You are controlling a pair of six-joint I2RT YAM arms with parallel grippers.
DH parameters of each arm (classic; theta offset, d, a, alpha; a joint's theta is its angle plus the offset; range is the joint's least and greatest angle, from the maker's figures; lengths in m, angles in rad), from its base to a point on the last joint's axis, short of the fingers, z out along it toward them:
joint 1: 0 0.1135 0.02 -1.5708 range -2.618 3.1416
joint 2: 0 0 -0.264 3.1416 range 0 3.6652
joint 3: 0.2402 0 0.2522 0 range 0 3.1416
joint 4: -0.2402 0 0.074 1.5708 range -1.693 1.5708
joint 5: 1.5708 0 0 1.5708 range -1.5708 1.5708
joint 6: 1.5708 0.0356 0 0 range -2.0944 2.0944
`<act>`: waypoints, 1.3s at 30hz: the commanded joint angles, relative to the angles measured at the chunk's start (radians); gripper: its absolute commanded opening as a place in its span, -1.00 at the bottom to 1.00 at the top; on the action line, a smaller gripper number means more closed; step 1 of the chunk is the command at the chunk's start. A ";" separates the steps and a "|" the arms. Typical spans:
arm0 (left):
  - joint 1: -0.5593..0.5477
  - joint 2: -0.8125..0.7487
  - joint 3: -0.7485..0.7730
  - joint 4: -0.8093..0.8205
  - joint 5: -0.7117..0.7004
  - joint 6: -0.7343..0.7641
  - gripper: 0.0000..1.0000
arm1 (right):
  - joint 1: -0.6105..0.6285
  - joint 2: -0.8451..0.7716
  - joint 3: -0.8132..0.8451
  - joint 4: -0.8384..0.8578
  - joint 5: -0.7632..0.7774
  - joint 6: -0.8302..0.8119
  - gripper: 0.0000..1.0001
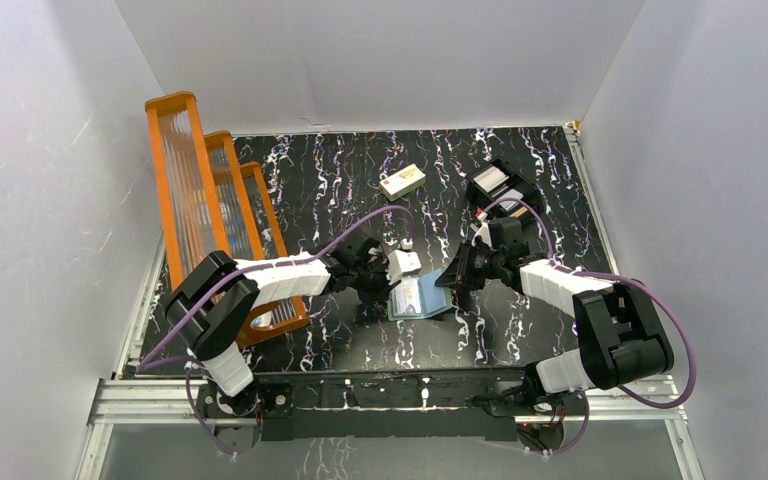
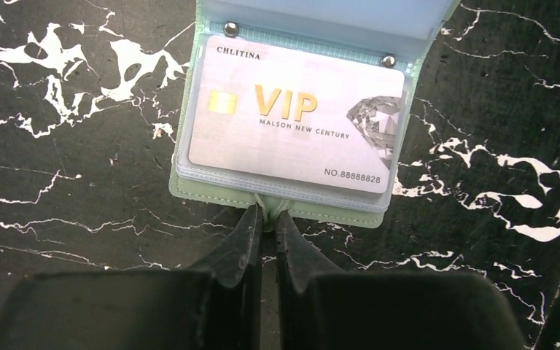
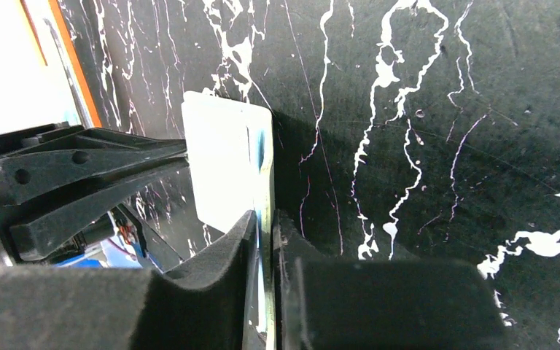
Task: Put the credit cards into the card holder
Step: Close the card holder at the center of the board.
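Observation:
The card holder lies open on the black marbled table, grey-green outside with clear sleeves; it also shows in the top view. A whitish credit card printed "VIP" sits inside its top sleeve. My left gripper is shut on a small green tab at the holder's near edge; in the top view it is left of the holder. My right gripper is shut on the holder's lifted flap, pale with a green and blue edge, held upright; in the top view it is at the holder's right side.
A cream block lies at the back middle. A black boxy tray with pale cards in it stands at the back right. An orange-framed rack fills the left side. The left arm's fingers show close to the flap.

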 commanded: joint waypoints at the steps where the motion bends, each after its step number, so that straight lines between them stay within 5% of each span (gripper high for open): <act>1: -0.014 -0.105 -0.031 0.025 0.002 -0.027 -1.00 | -0.001 -0.018 -0.003 0.015 0.014 0.013 -0.54; 8: -0.014 -0.229 -0.146 0.231 0.063 -0.152 -1.00 | -0.001 -0.066 -0.004 0.040 -0.038 0.085 -0.23; 23: -0.013 -0.256 -0.236 0.506 0.109 -0.306 -1.00 | -0.001 -0.132 -0.125 0.300 -0.174 0.296 -0.13; 39: -0.014 -0.251 -0.333 0.761 0.122 -0.429 -1.00 | 0.022 -0.089 -0.221 0.560 -0.154 0.465 -0.57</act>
